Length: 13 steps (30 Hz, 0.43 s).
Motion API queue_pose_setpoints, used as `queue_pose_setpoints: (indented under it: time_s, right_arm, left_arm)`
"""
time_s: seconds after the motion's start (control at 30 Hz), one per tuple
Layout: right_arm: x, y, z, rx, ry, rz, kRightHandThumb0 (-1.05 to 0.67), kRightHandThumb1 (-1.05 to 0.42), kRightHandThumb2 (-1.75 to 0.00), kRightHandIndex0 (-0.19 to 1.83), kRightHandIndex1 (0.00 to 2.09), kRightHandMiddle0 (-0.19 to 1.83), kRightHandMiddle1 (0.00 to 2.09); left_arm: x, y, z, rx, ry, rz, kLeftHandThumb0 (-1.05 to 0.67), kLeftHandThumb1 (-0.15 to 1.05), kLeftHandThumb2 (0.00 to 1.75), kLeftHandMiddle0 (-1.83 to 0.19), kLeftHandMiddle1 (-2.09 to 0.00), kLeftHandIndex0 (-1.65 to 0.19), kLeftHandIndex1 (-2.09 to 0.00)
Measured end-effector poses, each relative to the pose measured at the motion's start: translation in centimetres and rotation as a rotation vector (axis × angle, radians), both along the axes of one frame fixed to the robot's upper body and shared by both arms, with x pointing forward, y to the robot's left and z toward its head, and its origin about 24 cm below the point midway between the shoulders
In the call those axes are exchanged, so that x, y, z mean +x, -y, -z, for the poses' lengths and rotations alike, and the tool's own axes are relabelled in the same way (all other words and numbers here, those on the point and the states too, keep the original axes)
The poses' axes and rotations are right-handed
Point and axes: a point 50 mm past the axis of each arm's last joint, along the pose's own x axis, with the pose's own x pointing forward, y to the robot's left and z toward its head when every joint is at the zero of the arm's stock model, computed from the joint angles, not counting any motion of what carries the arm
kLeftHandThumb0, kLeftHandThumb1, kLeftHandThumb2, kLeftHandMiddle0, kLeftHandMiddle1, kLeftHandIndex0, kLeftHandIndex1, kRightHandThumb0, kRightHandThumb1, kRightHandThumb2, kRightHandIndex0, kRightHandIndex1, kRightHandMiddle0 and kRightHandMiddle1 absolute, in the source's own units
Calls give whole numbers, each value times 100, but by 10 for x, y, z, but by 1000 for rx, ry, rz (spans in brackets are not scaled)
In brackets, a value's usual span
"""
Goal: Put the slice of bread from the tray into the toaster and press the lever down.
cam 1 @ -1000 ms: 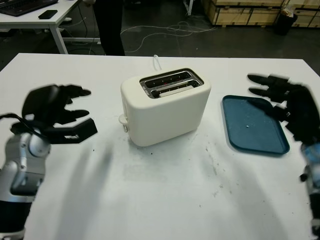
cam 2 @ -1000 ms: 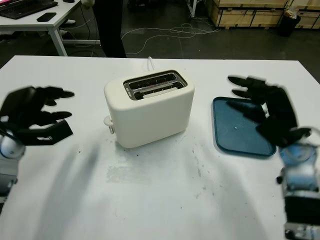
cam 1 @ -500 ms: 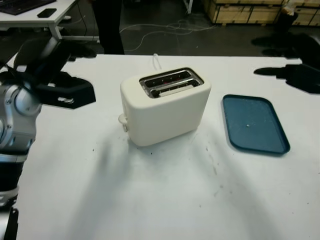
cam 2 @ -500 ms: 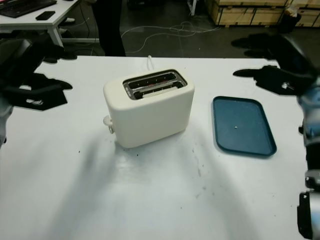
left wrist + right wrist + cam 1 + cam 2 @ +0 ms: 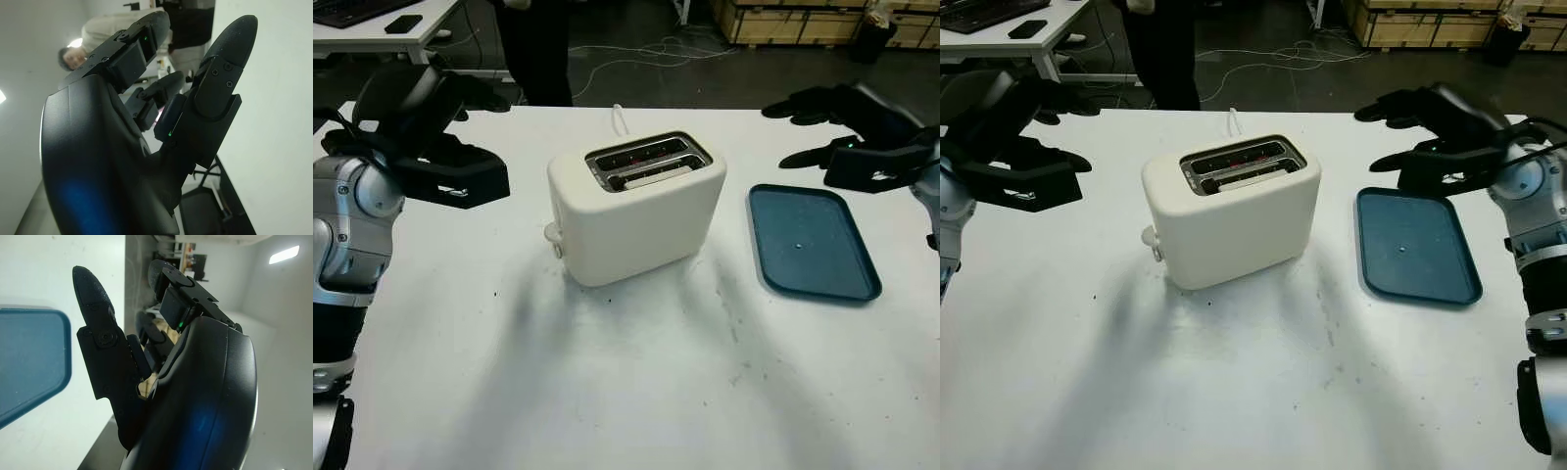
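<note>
The cream toaster [image 5: 636, 220] stands mid-table with its two slots facing up. A pale strip shows in the nearer slot [image 5: 651, 174]; I cannot tell what it is. The toaster's lever knob [image 5: 551, 233] sits low on its left end. The blue tray [image 5: 811, 240] lies to the right of the toaster with no bread on it; its corner [image 5: 29, 362] is seen past my right hand [image 5: 122, 313]. My left hand [image 5: 494, 137] hangs open in the air left of the toaster. My right hand [image 5: 1371, 137] is open, raised above the tray's far edge.
A person [image 5: 538, 49] in dark clothes stands behind the table's far edge. The toaster's white cord [image 5: 622, 119] runs off the back. A desk [image 5: 382, 24] with a phone is at the far left, wooden crates [image 5: 793, 20] at the far right.
The left hand rose beside the toaster. Since half a second ago the right hand has swung leftward over the tray's far edge; the left hand barely shifted.
</note>
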Motion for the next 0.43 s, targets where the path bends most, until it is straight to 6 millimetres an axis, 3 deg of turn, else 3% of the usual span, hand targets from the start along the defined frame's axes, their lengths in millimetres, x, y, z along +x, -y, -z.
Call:
queue_pose_setpoints:
  time_s: [0.43]
  right_arm:
    - [-1, -4, -1, -14, -10, -21, -51, -81, -1, 72, 1, 64, 1]
  left_arm:
    - [0, -1, 6, 1, -43, -25, -66, 73, 1, -64, -79, -89, 0]
